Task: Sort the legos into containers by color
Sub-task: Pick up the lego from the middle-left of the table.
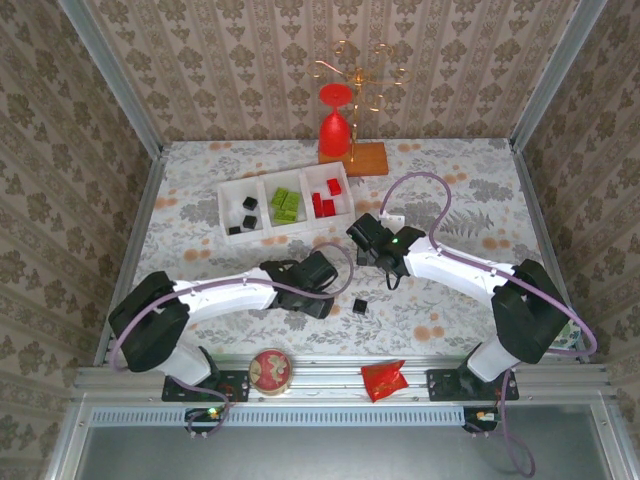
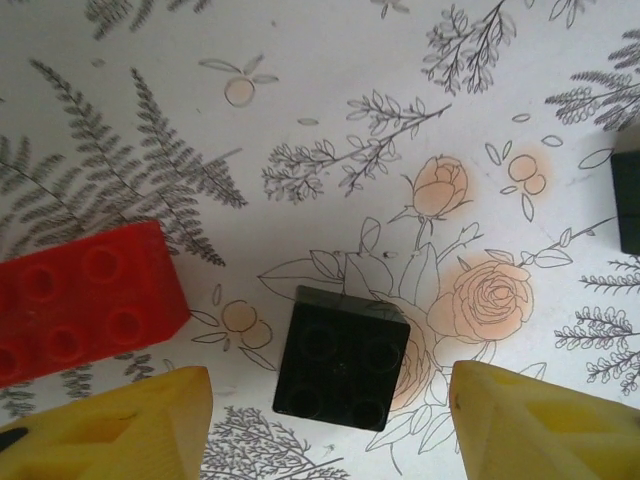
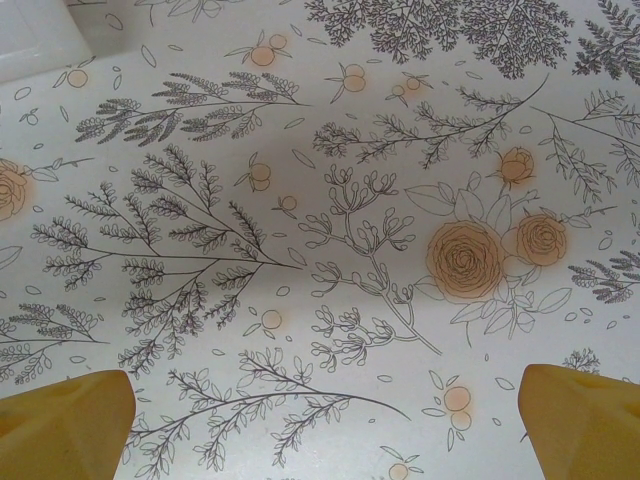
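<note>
my left end effector [image 2: 325, 388] hangs wide open just above the flowered counter [image 1: 190, 250], its yellow fingers [image 2: 120, 430] on either side of a black lego [image 2: 342, 357]. that brick lies flat with its studs up, and bare cloth shows between it and each finger, so i am touching nothing. just to its left lies a longer red lego [image 2: 85, 300], also studs up and set at a slant, close to my left finger but apart from the black one. a dark block [image 2: 628, 205] sits well off to the right, cut by the frame's edge, too little of it showing to say more. from above, a small black cube [image 1: 359, 307] lies loose on the counter by the tip of my left arm; i cannot tell whether it is the one between my fingers. my right end effector [image 3: 325, 385] is also spread wide and holds nothing, with only printed cloth under it. the white tray [image 1: 225, 212] stands toward the far side of the counter, beyond both arms. its left compartment holds black legos [image 1: 248, 204], the middle one green legos [image 1: 286, 205] and the right one red legos [image 1: 325, 200].
</note>
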